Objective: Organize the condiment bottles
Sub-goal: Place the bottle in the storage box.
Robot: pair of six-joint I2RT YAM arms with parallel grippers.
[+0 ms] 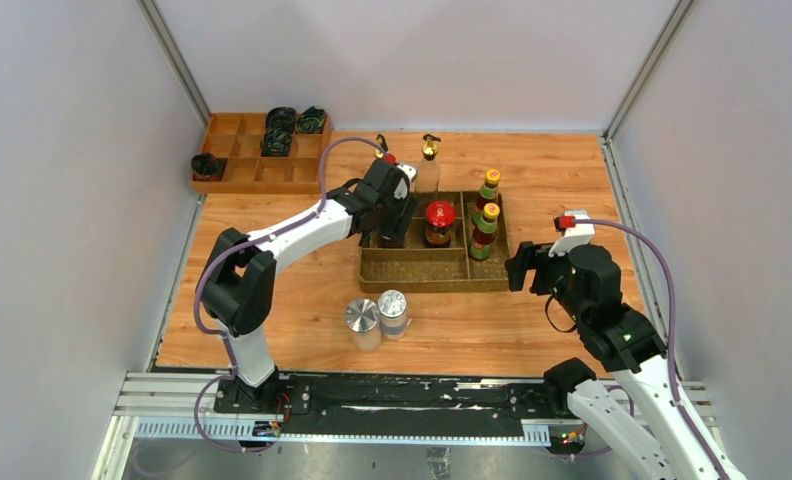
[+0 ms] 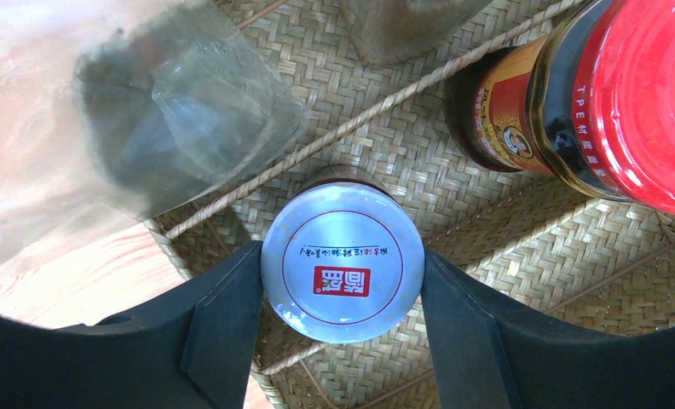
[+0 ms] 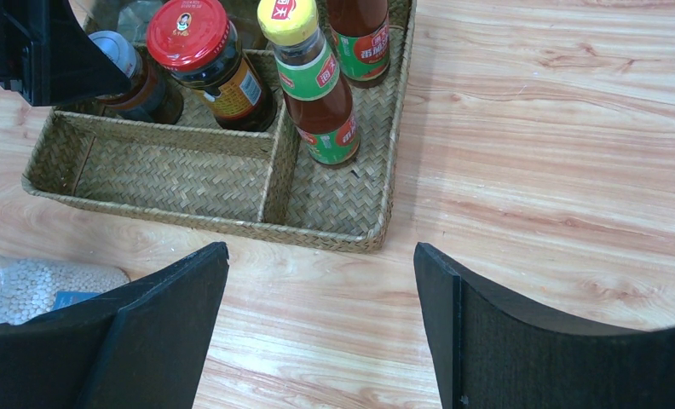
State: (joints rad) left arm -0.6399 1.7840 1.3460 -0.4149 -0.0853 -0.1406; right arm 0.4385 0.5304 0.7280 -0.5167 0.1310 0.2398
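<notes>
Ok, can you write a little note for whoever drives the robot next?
The left gripper is shut on the white-lidded jar, in the middle-left compartment of the woven tray.
The right gripper is open and empty, over the table right of the tray.
Done: red-lidded jar, two sauce bottles and two clear bottles in the tray.
To do: two silver-lidded shakers in front of the tray.

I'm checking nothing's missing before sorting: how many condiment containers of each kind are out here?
Clear spouted bottles: 2
Sauce bottles: 2
Jars: 2, red-lidded jar and white-lidded jar
Shakers: 2
Total: 8
</notes>
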